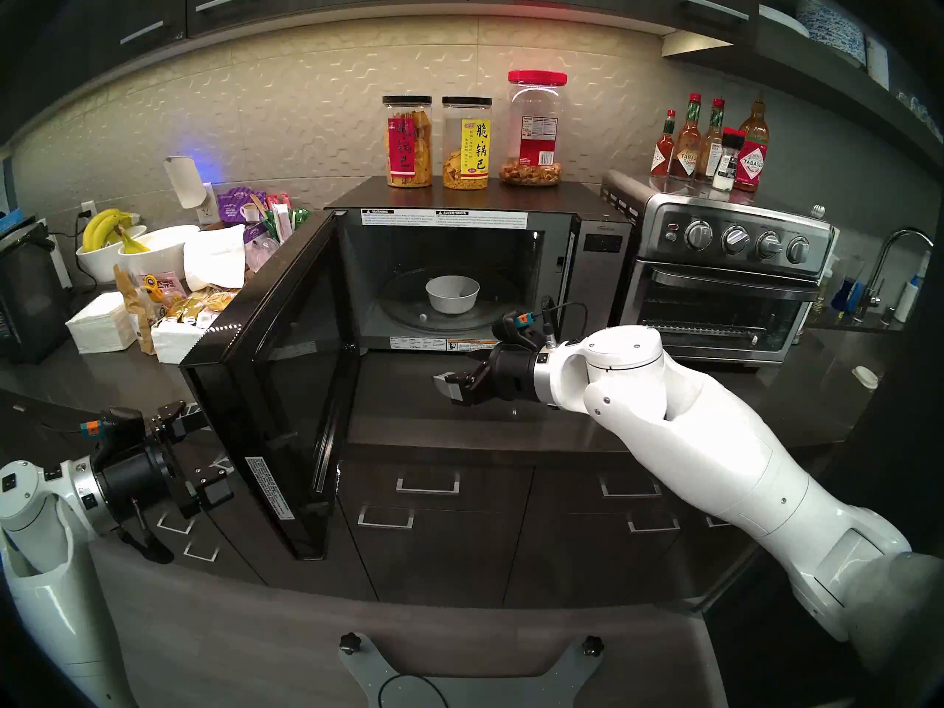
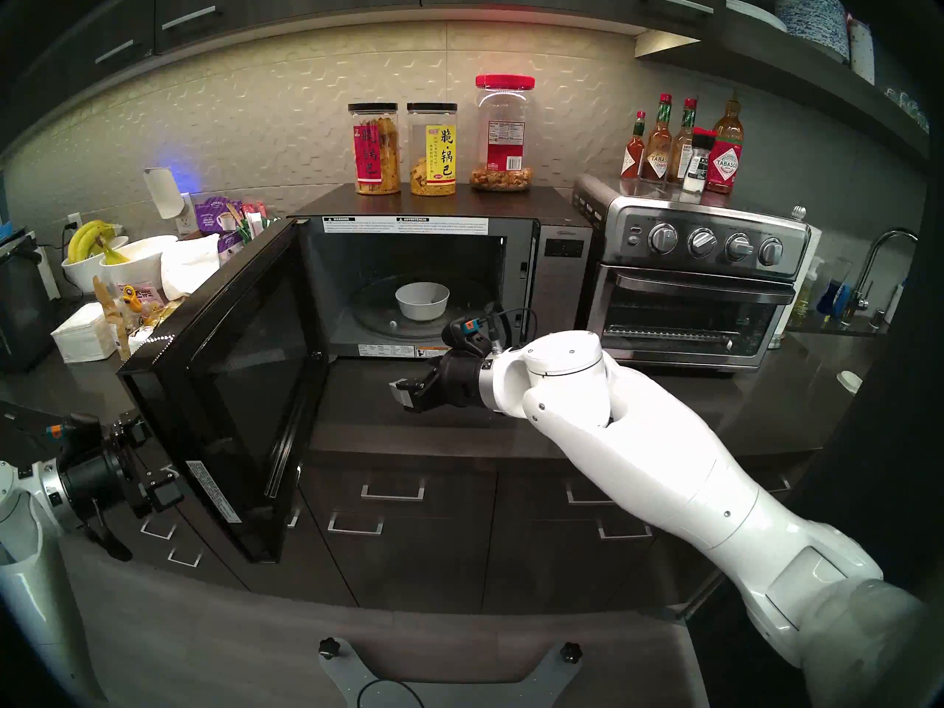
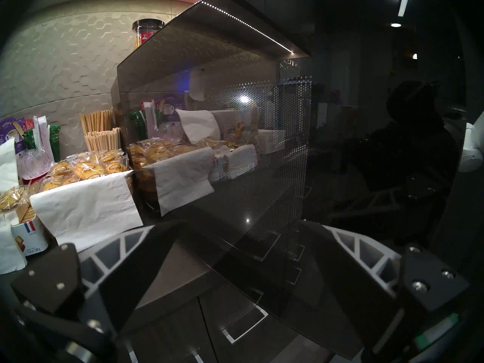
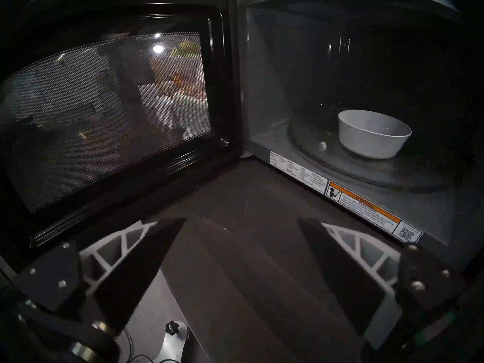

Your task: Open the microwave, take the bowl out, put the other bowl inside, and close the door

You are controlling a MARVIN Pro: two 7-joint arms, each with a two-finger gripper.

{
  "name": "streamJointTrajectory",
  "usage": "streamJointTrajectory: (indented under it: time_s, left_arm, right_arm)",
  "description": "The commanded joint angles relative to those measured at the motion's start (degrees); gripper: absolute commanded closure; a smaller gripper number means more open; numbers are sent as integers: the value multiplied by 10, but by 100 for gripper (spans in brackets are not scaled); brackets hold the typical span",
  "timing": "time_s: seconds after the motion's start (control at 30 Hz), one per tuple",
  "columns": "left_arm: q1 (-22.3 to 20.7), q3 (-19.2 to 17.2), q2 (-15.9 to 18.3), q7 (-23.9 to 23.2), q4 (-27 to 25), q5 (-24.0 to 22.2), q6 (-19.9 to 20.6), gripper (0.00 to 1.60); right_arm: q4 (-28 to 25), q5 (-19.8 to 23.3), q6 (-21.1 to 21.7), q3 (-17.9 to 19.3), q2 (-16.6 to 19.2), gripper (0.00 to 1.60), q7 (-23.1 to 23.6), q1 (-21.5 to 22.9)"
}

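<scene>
Head views: door (image 1: 265, 385) swung fully out over the counter's front edge; white bowl (image 1: 452, 294) alone at the middle of the glass turntable (image 1: 398, 303) inside the microwave (image 1: 459, 283); right gripper (image 1: 452, 385) low over the counter (image 1: 398, 410) just in front of the opening, not yet inside, jaws spread wide and empty; left gripper (image 1: 204, 456) by the door's outer face, jaw state impossible to tell here. Left wrist view: fingers (image 3: 136, 265) apart, nothing between them, dark door glass close ahead. Right wrist view: bowl (image 4: 373, 133) up and to the right of the line between the fingers (image 4: 146, 257). Best done by swinging right to centre on the bowl, clearing the sill (image 4: 361, 205), then straddling the rim with one finger inside and lifting straight. Pink bowl in none of the views.
</scene>
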Motion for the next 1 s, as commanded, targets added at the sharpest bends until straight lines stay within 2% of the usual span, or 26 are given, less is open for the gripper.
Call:
streamJointTrajectory:
  time_s: [0.0, 0.4, 0.63, 0.97]
  left_arm:
    - [0, 0, 1, -4, -8, -2, 0, 0]
    - [0, 0, 1, -4, -8, -2, 0, 0]
    - [0, 0, 1, -4, -8, -1, 0, 0]
    - [0, 0, 1, -4, -8, -1, 0, 0]
  right_arm:
    - [24, -19, -12, -9, -64, 0, -40, 26]
    - [139, -39, -18, -28, -130, 0, -49, 81]
    - [197, -43, -23, -26, -162, 0, -46, 112]
    - [248, -53, -35, -23, -181, 0, -28, 138]
